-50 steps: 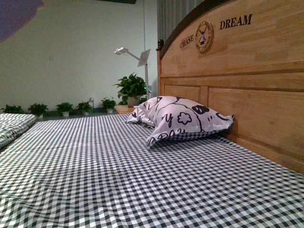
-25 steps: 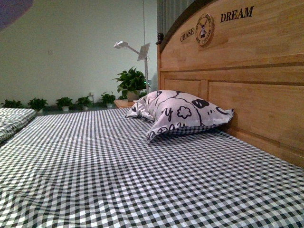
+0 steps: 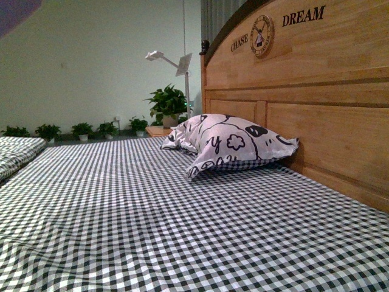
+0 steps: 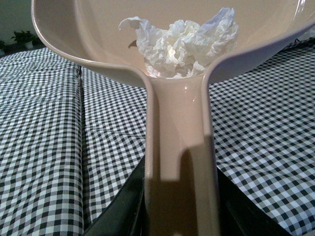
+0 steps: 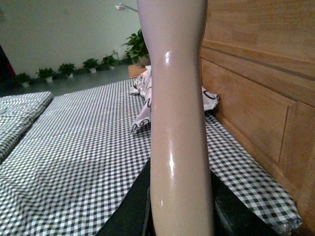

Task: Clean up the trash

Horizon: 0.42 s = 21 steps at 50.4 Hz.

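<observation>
A: Front view?
B: Checked bedsheet (image 3: 152, 225), patterned pillow (image 3: 228, 146) against the wooden headboard (image 3: 316, 109). Neither arm in sight.
A: Left wrist?
B: Crumpled tissue wad (image 4: 179, 44) lying inside the beige dustpan (image 4: 88, 34); left gripper (image 4: 179, 211) clamped on its handle.
A: Right wrist?
B: Right gripper (image 5: 179, 211) closed around a pale upright handle (image 5: 177, 98), above the sheet, beside the headboard.

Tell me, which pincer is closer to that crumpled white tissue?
The left. Its pincer grips the handle of the beige dustpan with the tissue in its scoop. The right pincer holds a separate beige handle; no tissue shows there.
</observation>
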Motion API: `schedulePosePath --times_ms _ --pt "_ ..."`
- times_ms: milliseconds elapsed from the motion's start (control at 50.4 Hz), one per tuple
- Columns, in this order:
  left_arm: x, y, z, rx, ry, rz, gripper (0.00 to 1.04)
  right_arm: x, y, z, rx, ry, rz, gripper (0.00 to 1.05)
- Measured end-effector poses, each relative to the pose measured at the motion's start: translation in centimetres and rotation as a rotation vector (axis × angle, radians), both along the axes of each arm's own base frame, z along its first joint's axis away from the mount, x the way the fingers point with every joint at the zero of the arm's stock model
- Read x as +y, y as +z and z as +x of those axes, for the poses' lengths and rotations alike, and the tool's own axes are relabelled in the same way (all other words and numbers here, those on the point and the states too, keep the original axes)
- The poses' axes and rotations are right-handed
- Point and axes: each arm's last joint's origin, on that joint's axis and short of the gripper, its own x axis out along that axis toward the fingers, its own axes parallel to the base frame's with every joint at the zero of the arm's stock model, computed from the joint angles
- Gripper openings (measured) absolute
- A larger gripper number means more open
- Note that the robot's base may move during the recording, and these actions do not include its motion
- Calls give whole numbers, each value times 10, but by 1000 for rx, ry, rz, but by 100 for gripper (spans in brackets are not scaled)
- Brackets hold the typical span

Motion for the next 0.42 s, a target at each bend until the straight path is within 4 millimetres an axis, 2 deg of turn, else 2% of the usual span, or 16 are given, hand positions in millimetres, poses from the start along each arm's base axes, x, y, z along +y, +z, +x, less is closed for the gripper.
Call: schedulePosePath --times_ms 416 --pt "0 0 0 0 0 0 27 0 0 0 0 0 0 20"
